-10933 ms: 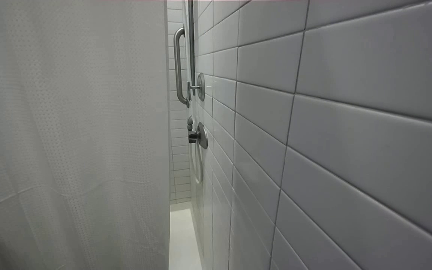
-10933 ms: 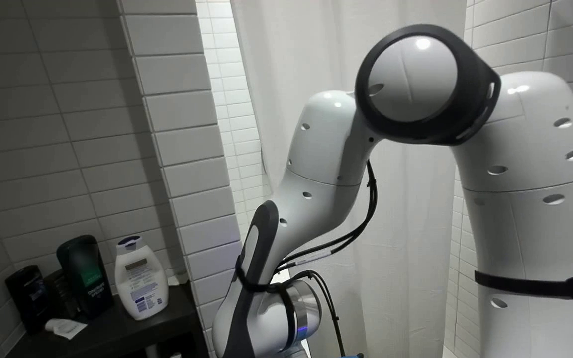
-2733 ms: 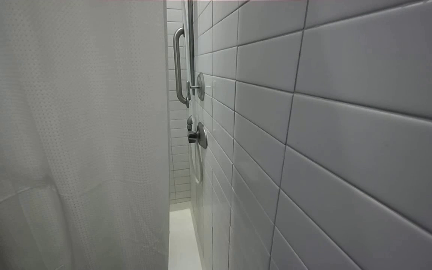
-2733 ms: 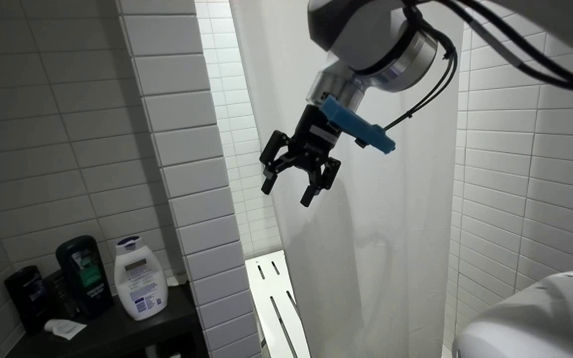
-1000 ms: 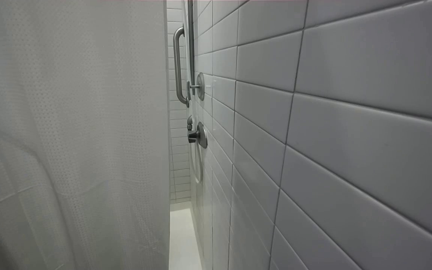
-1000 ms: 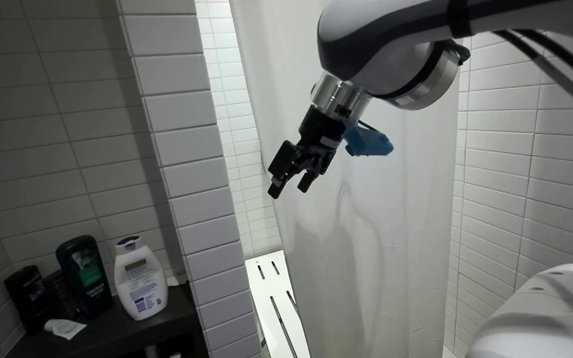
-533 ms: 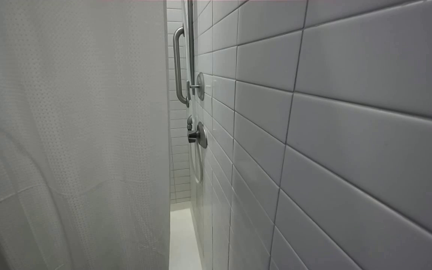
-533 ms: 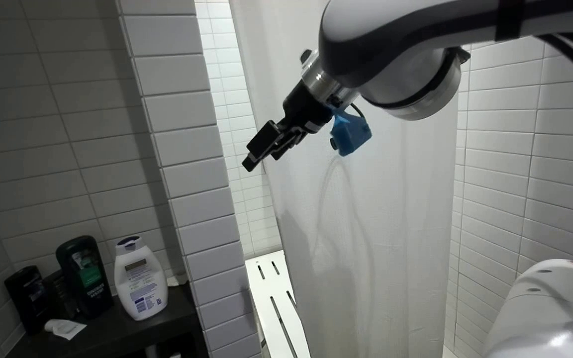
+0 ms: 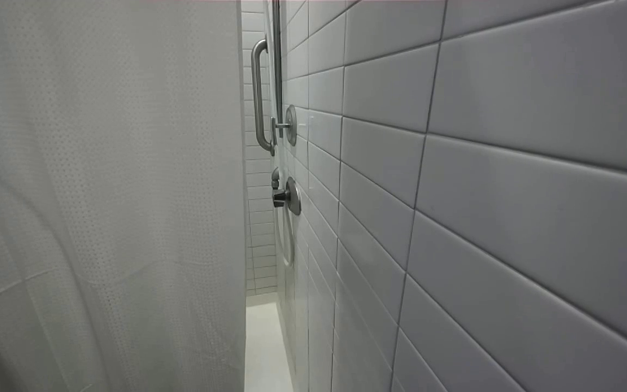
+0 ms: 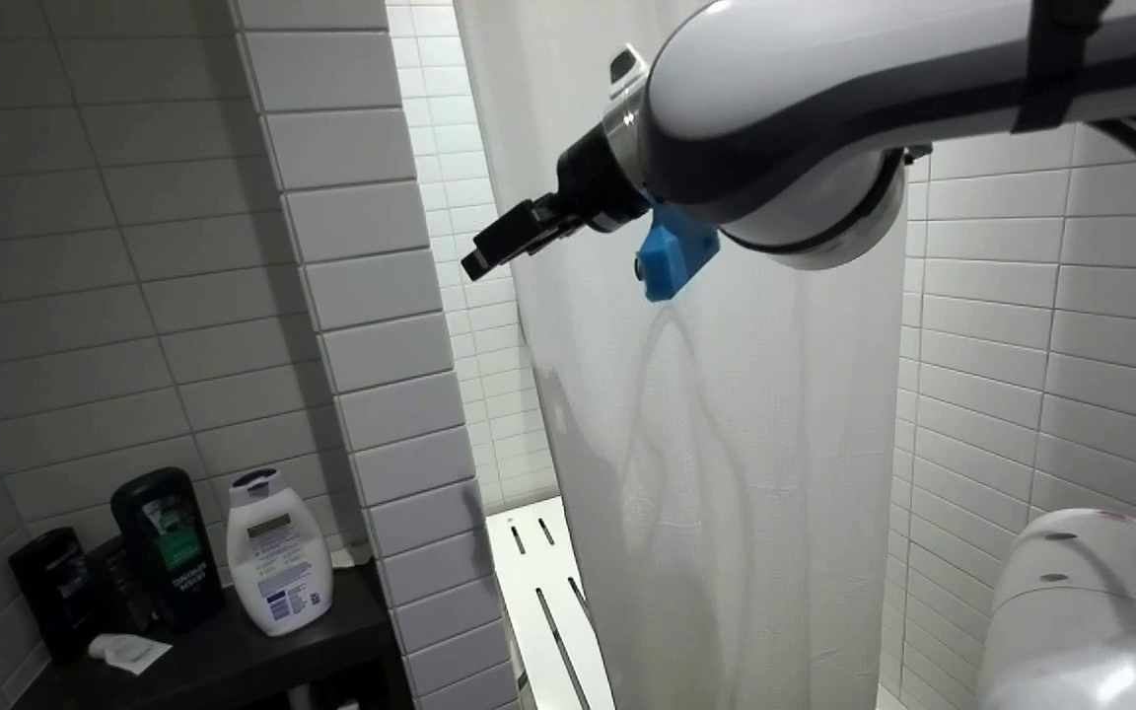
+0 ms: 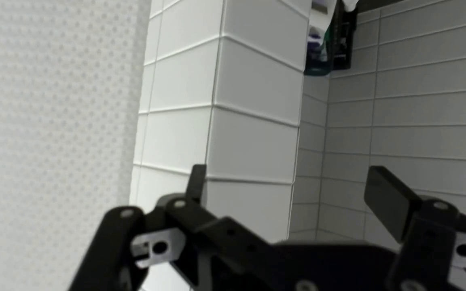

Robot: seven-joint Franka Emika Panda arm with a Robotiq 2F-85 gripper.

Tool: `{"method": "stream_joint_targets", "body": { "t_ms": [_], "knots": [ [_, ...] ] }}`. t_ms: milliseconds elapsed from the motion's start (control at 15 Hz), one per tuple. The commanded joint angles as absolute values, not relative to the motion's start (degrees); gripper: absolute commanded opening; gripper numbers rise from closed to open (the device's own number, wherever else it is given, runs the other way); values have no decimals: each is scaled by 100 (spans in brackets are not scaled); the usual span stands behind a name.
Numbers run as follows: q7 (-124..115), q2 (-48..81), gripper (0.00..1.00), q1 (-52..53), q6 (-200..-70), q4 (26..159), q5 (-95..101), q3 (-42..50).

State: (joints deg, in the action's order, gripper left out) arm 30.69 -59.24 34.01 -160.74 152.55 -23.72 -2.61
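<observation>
Gripper (image 11: 291, 178), jaws wide and empty. The shower curtain (image 10: 726, 414), near behind it in an exterior view, is probably light and pliant, best held at its left edge.

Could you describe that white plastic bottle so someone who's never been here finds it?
In an exterior view, find the white tiled partition, then the black shelf at its lower left. The white plastic bottle with the dark blue cap stands there. Its pale body sets it apart from the dark plastic bottle with the green label beside it.
</observation>
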Motion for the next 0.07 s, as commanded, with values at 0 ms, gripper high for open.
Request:
{"method": "stream_joint_targets", "body": {
  "t_ms": [0],
  "knots": [
    [2613,-5924,100,3647,-16282,15272,-1734,-5]
  ]
}}
